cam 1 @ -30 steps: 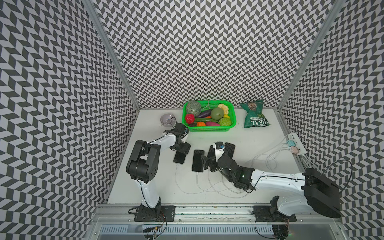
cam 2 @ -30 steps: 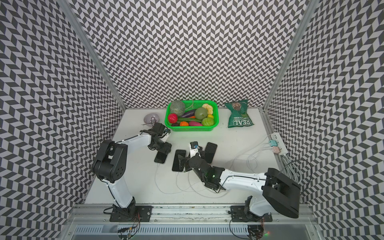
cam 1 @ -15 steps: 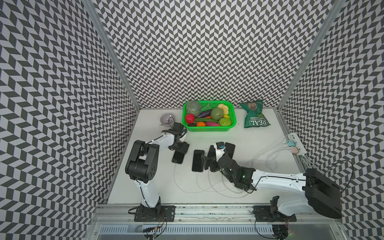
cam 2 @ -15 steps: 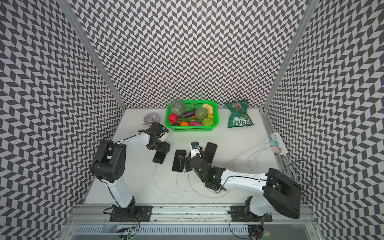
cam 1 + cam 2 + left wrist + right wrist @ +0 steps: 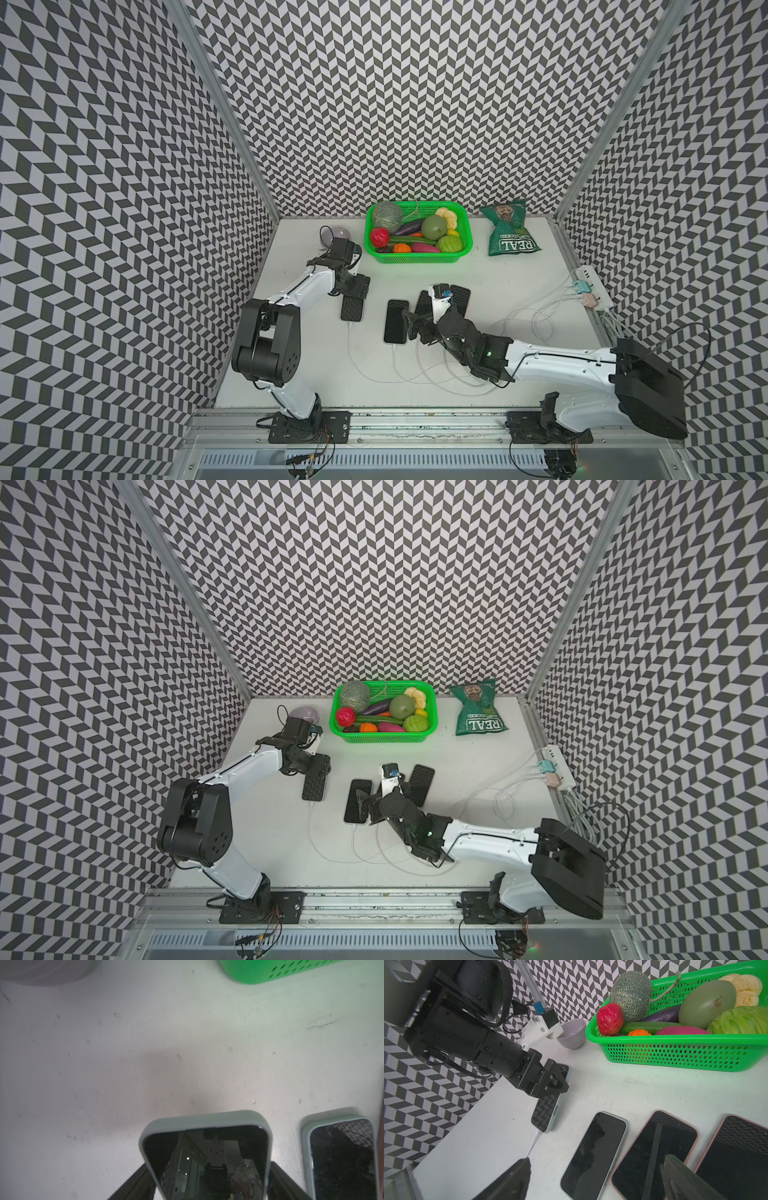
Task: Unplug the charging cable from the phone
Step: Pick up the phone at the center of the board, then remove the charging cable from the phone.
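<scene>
Several phones lie in a row on the white table. The leftmost phone (image 5: pixel 352 309) (image 5: pixel 205 1159) (image 5: pixel 548 1109) has a pale green case. A white charging cable (image 5: pixel 350 334) (image 5: pixel 536 1136) is plugged into its near end. My left gripper (image 5: pixel 357 287) (image 5: pixel 208 1165) (image 5: pixel 555 1084) sits over its far end, with one finger pressed against each long side of the case. My right gripper (image 5: pixel 411 326) (image 5: pixel 598 1159) hovers open well above the table by the second phone (image 5: pixel 395 321) (image 5: pixel 593 1153). Its fingertips (image 5: pixel 525 1164) hang well to the right of the leftmost phone's cable.
Two pink-cased phones (image 5: pixel 654 1153) (image 5: pixel 737 1157) lie right of the second one. At the back are a green basket (image 5: pixel 415 258) of toy produce, a grey bowl (image 5: pixel 330 235) and a green chip bag (image 5: pixel 510 230). White cables loop across the front towards a power strip (image 5: pixel 595 286).
My left gripper and the leftmost phone have shifted slightly left and away together, and its jaws have narrowed a little. The right arm has hardly moved.
</scene>
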Controlling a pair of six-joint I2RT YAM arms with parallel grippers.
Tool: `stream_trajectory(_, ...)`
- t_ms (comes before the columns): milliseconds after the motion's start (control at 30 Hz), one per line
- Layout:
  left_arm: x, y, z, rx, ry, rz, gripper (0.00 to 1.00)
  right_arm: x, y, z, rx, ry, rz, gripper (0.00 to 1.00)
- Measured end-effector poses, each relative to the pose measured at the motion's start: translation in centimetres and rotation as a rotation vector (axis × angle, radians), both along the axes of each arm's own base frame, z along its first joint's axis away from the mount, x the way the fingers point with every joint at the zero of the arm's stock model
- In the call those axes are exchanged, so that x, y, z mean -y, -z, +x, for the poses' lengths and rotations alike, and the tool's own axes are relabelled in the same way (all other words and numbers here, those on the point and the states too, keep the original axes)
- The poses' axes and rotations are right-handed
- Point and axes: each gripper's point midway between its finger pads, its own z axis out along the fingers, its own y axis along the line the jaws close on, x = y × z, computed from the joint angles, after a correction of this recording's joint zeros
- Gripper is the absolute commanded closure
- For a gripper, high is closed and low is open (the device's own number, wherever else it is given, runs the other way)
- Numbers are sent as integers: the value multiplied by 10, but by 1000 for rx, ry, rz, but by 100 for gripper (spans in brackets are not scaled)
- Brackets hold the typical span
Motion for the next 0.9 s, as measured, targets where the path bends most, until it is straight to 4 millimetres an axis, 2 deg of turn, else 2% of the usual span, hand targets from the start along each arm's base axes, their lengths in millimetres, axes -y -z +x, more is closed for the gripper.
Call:
stream_trajectory(300,0,-20,-3,44,4,-50,100,-4,1,-4,-12,-24,11,0)
stream_trajectory(567,1,-55,-3,137,11,-82,100,-14,3,-8,-26,-69,26,0)
stream_trajectory(900,9,-69,-8,159,56,-145,100,-47,19,-17,-71,-200,60,0)
